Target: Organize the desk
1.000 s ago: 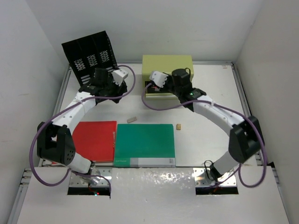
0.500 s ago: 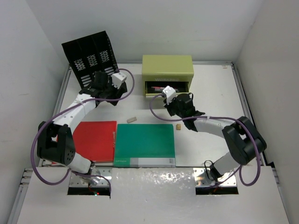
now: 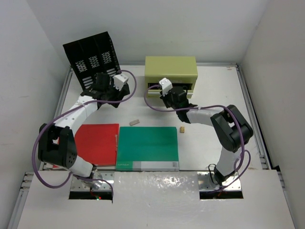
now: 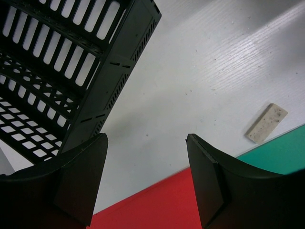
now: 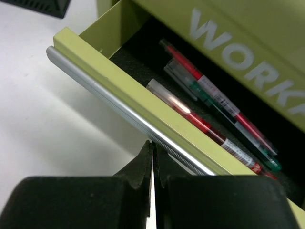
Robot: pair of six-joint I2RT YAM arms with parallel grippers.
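Observation:
The white desk (image 3: 217, 98) holds a red folder (image 3: 97, 143), a green book (image 3: 147, 148), a pale eraser (image 3: 134, 122) and a small tan block (image 3: 182, 129). My right gripper (image 3: 167, 98) is shut and empty. In the right wrist view its tips (image 5: 153, 148) touch the silver front rail of the open olive-green drawer (image 5: 143, 102), which holds several pens (image 5: 205, 124). My left gripper (image 3: 98, 86) is open and empty beside the black mesh rack (image 3: 91, 59). In the left wrist view it (image 4: 145, 157) hangs over bare desk and the red folder's edge (image 4: 157, 205).
The olive-green drawer box (image 3: 170, 69) stands at the back centre. The black rack (image 4: 62, 71) fills the upper left of the left wrist view, with the eraser (image 4: 267, 123) and the green book's corner (image 4: 286, 152) at right. Grey rails edge the desk.
My right gripper swung away from the drawer toward the desk's middle, then came back to the drawer's front rail, lower than before. My left arm barely moved.

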